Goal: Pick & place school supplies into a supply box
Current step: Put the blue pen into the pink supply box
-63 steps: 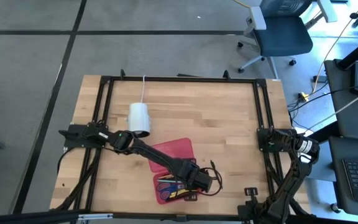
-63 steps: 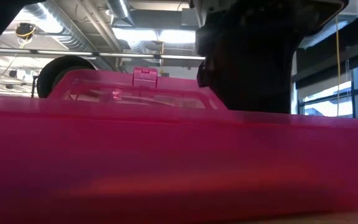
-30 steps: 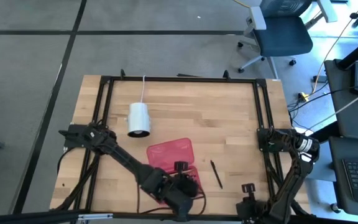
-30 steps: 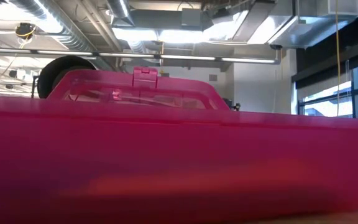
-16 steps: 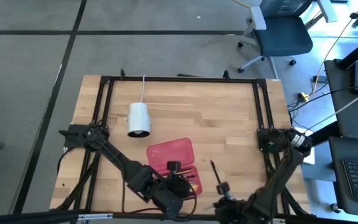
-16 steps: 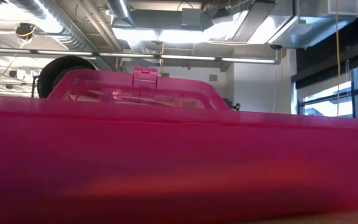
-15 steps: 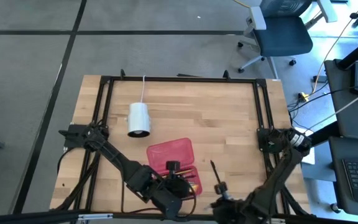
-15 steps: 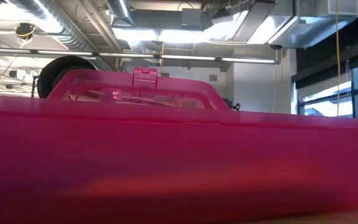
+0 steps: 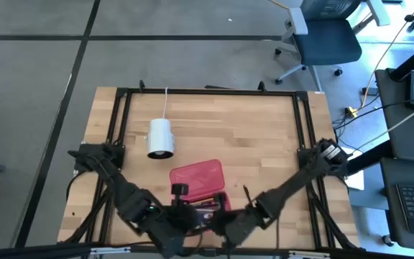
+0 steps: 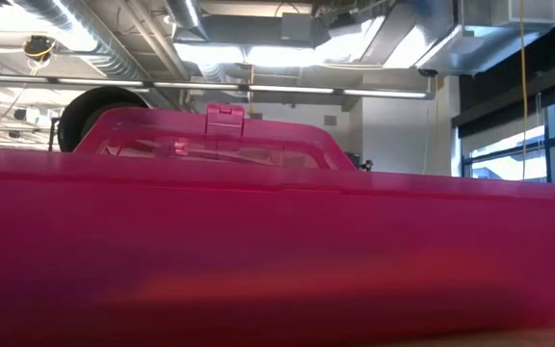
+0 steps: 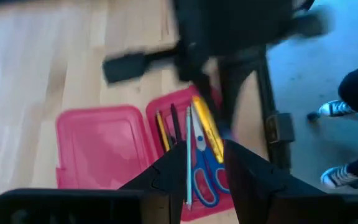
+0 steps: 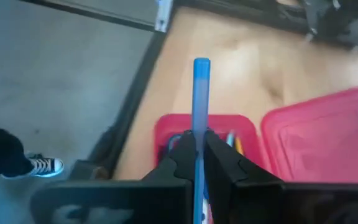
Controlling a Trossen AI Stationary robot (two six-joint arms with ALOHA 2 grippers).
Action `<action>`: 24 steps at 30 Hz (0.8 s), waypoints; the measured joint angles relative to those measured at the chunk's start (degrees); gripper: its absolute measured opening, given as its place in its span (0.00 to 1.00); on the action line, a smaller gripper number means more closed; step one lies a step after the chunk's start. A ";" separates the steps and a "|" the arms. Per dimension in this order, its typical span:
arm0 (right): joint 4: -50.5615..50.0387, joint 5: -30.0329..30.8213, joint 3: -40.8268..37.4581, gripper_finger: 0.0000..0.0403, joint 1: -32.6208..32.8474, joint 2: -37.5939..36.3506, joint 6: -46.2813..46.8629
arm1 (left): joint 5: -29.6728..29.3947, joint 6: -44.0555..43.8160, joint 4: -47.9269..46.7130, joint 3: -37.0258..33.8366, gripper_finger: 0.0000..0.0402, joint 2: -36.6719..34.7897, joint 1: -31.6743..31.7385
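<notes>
The red supply box (image 9: 208, 203) lies open near the table's near edge, its lid (image 9: 196, 176) flat on the far side. In the left wrist view the box (image 11: 166, 112) holds yellow pencils (image 11: 207, 127), a black pen (image 11: 176, 124) and blue-handled scissors (image 11: 204, 177). My left gripper (image 11: 201, 168) hangs open above the box (image 9: 191, 210). My right gripper (image 12: 197, 140) is shut on a blue pen (image 12: 201, 93) over the box's tray (image 12: 166, 127). Another black pen (image 9: 246, 193) lies on the wood right of the box. My right gripper pinches the blue pen between its two fingers, at the part (image 12: 198, 127) just ahead of the fingertips. The pen's free end (image 12: 201, 65) sticks out forward past the fingers. It is lifted clear, above the open tray. How far back it reaches is hidden by the fingers.
A white cylinder (image 9: 160, 138) with a cord lies on the table's far left part. Black frame rails (image 9: 304, 129) run along the table's sides. In the low view the red box wall (image 10: 277, 251) fills the lower half of the picture. A person's shoe (image 12: 42, 165) shows on the floor.
My right arm has swung from the table's near right corner leftward, over to the box. My left arm has drawn back from the box's right end toward the near left. The box and the black pen on the wood have stayed put.
</notes>
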 joint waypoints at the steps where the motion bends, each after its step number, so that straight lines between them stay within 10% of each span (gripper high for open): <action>1: 0.08 -0.06 -0.68 0.05 -0.93 0.00 1.05 | -0.87 0.74 0.57 0.00 0.25 -0.70 -0.60; 9: 6.03 -2.22 -7.88 0.05 -7.30 0.04 5.85 | 6.69 15.13 15.25 -2.59 0.24 -2.94 -2.22; 24: 10.25 -11.54 -13.22 0.05 -9.28 0.28 10.10 | -7.03 11.10 8.48 -2.54 0.23 -8.09 -2.14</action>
